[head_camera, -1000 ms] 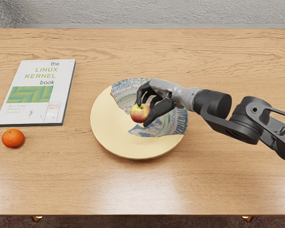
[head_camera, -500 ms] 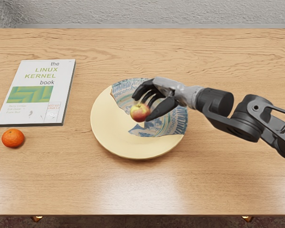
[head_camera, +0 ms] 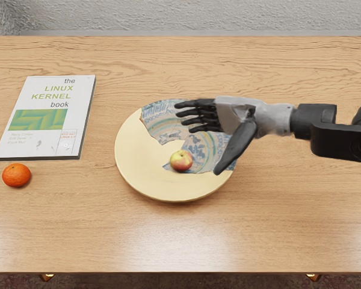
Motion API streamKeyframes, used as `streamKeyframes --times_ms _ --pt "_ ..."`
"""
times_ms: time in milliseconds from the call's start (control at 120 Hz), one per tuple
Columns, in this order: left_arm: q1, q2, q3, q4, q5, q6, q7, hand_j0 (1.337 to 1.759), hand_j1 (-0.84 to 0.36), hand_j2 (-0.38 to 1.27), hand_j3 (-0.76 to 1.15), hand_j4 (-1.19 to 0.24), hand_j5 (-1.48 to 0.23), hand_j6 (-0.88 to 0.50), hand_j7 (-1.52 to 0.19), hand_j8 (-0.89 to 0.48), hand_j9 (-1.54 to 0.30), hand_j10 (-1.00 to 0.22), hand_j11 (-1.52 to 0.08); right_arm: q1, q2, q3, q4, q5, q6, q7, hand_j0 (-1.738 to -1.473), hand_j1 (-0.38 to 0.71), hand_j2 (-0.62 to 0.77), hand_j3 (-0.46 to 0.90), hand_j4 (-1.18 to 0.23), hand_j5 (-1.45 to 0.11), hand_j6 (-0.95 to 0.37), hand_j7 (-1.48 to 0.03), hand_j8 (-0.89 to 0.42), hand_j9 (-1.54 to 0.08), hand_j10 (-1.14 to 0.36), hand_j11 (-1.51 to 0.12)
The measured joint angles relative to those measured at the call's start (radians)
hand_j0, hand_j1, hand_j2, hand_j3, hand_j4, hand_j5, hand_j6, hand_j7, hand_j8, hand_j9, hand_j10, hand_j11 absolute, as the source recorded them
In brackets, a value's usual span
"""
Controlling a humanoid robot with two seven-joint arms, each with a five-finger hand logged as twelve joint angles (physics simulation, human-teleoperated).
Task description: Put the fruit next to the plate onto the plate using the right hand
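Near the left edge of the table [head_camera: 246, 235], an orange [head_camera: 16, 174] lies just in front of a book [head_camera: 48, 117]. Both are well apart from the plate [head_camera: 138, 162], which sits at the table's centre. The apple [head_camera: 180, 161] rests on the plate, right of its middle, clear of the hand. The right hand [head_camera: 225, 117] hovers over the plate's right side. Its fingers [head_camera: 192, 114] are extended and apart, holding nothing.
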Motion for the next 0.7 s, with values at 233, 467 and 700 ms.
streamKeyframes --times_ms 233,467,700 --pt "0.0 0.0 0.0 0.0 0.0 0.0 0.0 1.658 0.06 0.05 0.0 -0.24 -0.32 -0.25 -0.32 -0.24 -0.32 -0.24 -0.32 -0.03 -0.176 0.007 -0.009 0.326 0.136 0.003 -1.658 -0.28 -0.01 0.0 -0.06 -0.08 -0.06 -0.08 -0.06 -0.08 -0.06 -0.08" --pt "0.0 0.0 0.0 0.0 0.0 0.0 0.0 1.658 0.06 0.05 0.0 -0.25 -0.32 -0.25 -0.32 -0.25 -0.32 -0.24 -0.32 -0.098 -0.346 0.001 -0.021 0.517 0.151 0.004 -1.658 -0.29 -0.01 0.0 -0.05 -0.06 -0.04 -0.06 -0.04 -0.06 -0.05 -0.06" --pt "0.004 0.0 0.0 -0.003 0.0 -0.001 0.0 1.658 0.06 0.05 0.0 -0.24 -0.32 -0.24 -0.32 -0.24 -0.32 -0.24 -0.32 -0.13 -0.418 0.0 -0.023 0.561 0.153 0.004 -1.658 -0.3 -0.01 0.0 -0.04 -0.05 -0.04 -0.05 -0.04 -0.05 -0.04 -0.05"
